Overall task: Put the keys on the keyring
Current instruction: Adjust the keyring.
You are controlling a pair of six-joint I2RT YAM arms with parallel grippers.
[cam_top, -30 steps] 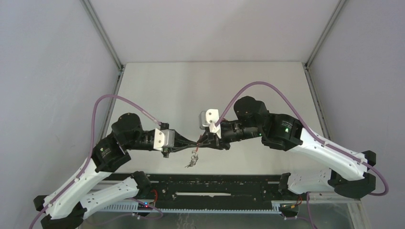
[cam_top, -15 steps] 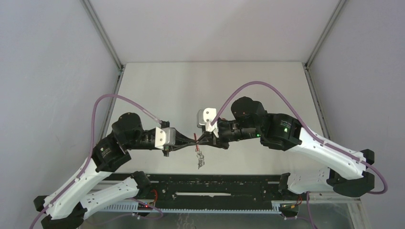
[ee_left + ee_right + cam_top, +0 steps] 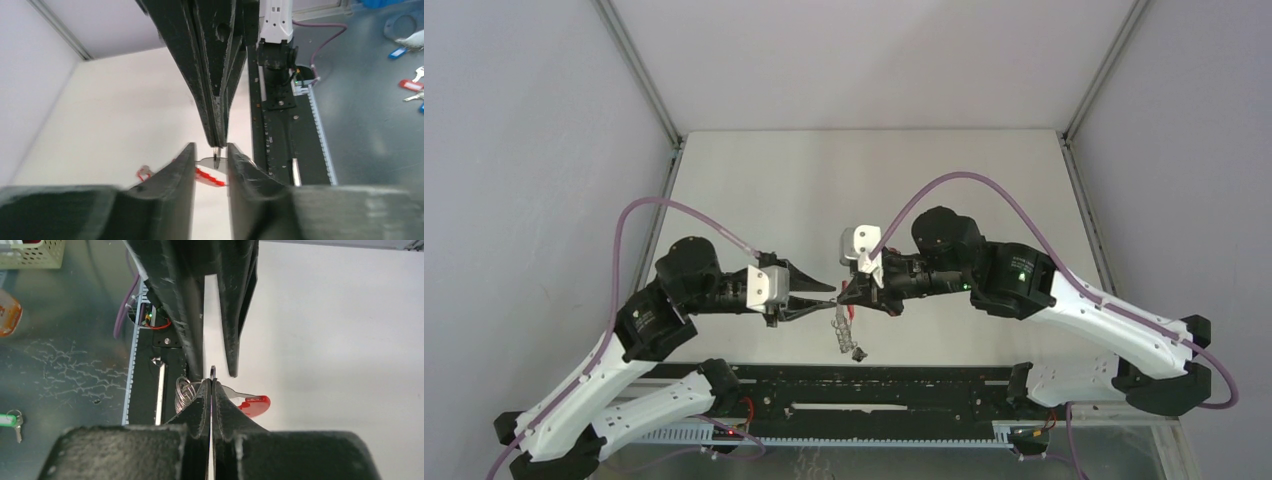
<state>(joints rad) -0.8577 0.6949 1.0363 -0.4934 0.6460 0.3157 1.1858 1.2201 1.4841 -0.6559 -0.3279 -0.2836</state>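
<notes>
The two grippers meet tip to tip above the near middle of the table. My right gripper [image 3: 846,296] is shut on the thin metal keyring [image 3: 212,372], whose edge pokes out past its tips. The red strap [image 3: 255,404] and a silvery key [image 3: 235,391] hang just beyond, and silvery wire loops [image 3: 182,392] show on the other side. The keys [image 3: 848,340] dangle in a loose bunch below the grippers. My left gripper [image 3: 211,152] stands open, its fingers on either side of the right gripper's tips and the keyring [image 3: 216,159], a gap on each side.
A black rail [image 3: 874,395] runs along the table's near edge between the arm bases. Grey walls and metal posts [image 3: 639,70] enclose the table. Beyond the edge, spare tagged keys [image 3: 411,85] and a perforated basket [image 3: 30,252] lie on the floor.
My left gripper has opened and let go. My right gripper has shut on the keyring. The bunch of keys has swung and now hangs lower under the right gripper.
</notes>
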